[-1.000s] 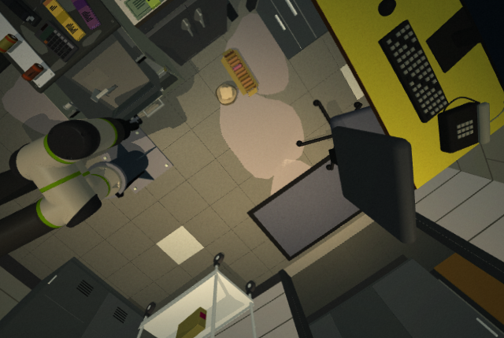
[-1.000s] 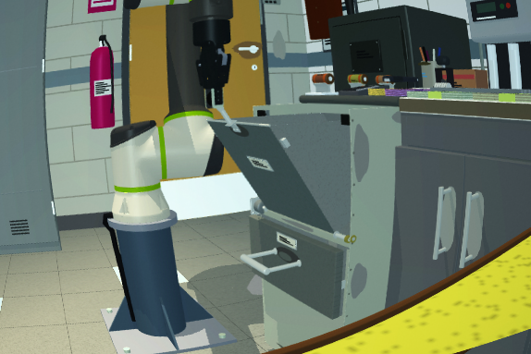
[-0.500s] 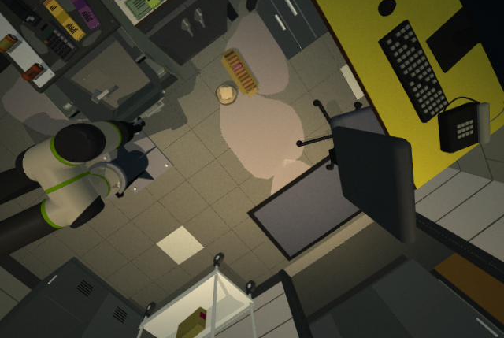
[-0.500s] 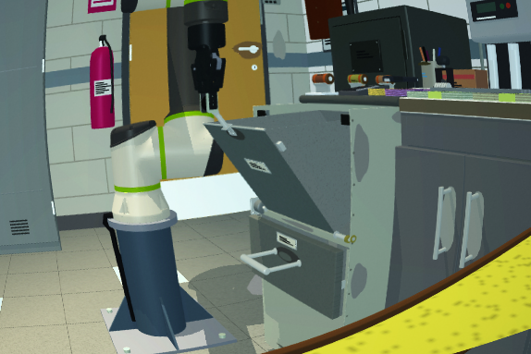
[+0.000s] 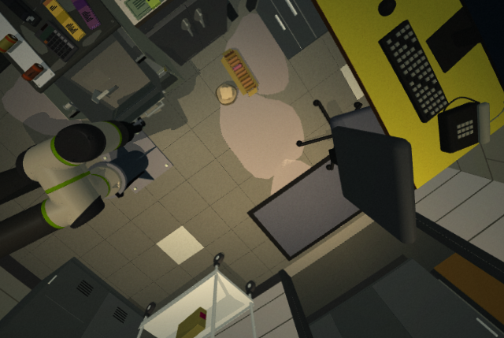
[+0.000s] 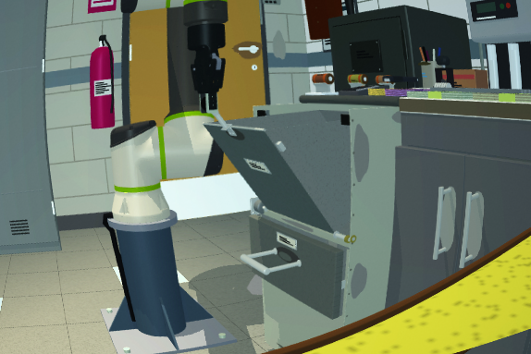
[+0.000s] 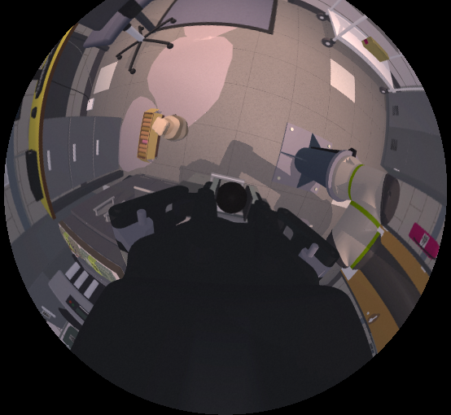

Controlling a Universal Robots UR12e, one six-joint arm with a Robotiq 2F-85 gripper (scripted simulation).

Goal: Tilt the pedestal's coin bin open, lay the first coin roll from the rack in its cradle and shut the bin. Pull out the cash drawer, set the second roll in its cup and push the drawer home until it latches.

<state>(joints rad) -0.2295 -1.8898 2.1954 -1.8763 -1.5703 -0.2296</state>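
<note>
The pedestal's coin bin [image 6: 277,173] stands tilted out, its grey front panel leaning away from the pedestal with the top edge tipped toward the arm. I grip the bin's handle [image 6: 226,126] at that top edge with my gripper [image 6: 213,111], which points straight down over it; in the wrist camera the handle [image 7: 229,196] sits between my fingers. Below the bin the cash drawer [image 6: 296,264] is closed, its bar handle [image 6: 270,259] sticking out. Orange coin rolls [image 6: 323,78] [image 6: 356,79] lie in the rack on the counter; from above two of them [image 5: 8,42] [image 5: 32,71] show.
A tan basket [image 5: 240,71] and a round bag [image 5: 226,93] lie on the floor past the pedestal. An office chair [image 5: 366,163] stands by the yellow desk [image 5: 407,41]. A white cart [image 5: 203,310] is near the front, and the arm's base [image 6: 148,280] stands left of the pedestal.
</note>
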